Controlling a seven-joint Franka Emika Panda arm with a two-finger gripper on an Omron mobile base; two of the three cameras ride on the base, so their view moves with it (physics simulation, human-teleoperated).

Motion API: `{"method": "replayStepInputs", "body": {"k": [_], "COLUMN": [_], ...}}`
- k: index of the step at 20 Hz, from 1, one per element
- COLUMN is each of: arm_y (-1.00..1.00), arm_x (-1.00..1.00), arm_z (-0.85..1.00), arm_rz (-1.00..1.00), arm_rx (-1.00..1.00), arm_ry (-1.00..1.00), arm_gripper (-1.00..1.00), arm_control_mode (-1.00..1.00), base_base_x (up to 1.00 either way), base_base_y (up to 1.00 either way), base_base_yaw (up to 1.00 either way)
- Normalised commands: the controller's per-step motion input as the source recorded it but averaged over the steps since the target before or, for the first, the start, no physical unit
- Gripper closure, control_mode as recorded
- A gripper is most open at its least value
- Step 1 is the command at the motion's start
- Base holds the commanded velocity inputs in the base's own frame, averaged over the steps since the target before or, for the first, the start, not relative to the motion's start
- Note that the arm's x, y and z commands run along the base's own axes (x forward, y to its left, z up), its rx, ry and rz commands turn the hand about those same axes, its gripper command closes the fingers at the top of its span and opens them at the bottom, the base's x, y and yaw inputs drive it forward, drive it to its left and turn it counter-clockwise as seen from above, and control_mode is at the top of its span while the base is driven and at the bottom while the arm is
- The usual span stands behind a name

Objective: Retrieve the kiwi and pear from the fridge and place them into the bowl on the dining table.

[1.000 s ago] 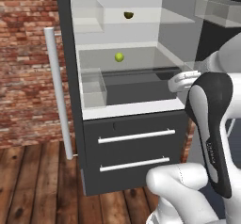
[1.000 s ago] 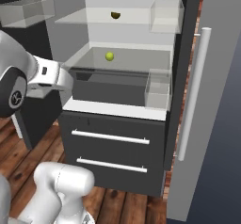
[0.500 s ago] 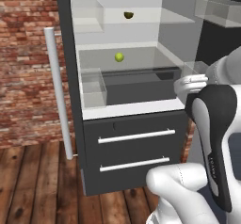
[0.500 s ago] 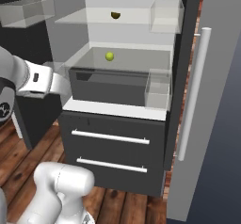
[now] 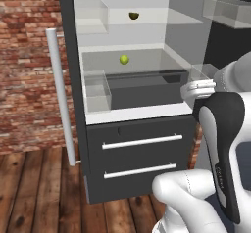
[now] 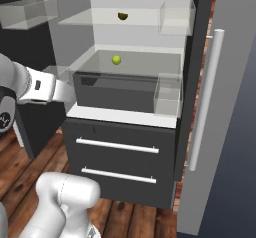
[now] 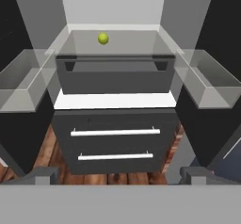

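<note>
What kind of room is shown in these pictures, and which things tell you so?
Most likely a home kitchen. An open fridge with clear glass shelves holds a pear and a kiwi; a red brick wall and a wooden plank floor surround it.

From here I count one fridge [image 5: 142, 129], doors open, with one pear [image 5: 124, 59] and one kiwi [image 5: 134, 15] inside. I see two glass shelves [image 6: 145, 64], one for each fruit, two drawers [image 7: 115, 140] below, and four clear door bins [image 7: 21, 79].
</note>
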Motion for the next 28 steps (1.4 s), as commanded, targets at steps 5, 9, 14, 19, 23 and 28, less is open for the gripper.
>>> {"method": "replayStepInputs", "body": {"k": [5, 9, 14, 19, 23, 28], "arm_y": [0.0, -0.05, -0.14, -0.1, -0.01, 0.0], "arm_x": [0.0, 0.0, 0.41, 0.97, 0.9, 0.03], "arm_z": [0.0, -0.11, -0.17, -0.22, -0.16, -0.01], "arm_rz": [0.0, 0.0, 0.0, -0.01, 0.0, 0.0], "arm_rx": [0.0, 0.01, 0.06, 0.09, 0.05, 0.0], "arm_ry": [0.0, 0.0, 0.01, 0.05, 0.05, 0.0], "arm_gripper": [-1.0, -1.0, -1.0, -1.0, -1.0, -1.0], "arm_control_mode": [-1.0, -1.0, -1.0, -1.0, -1.0, -1.0], "base_base_x": [0.0, 0.0, 0.0, 0.0, 0.0, 0.0], "base_base_y": [0.0, 0.0, 0.0, 0.0, 0.0, 0.0], "base_base_yaw": [0.0, 0.0, 0.0, 0.0, 0.0, 0.0]}}
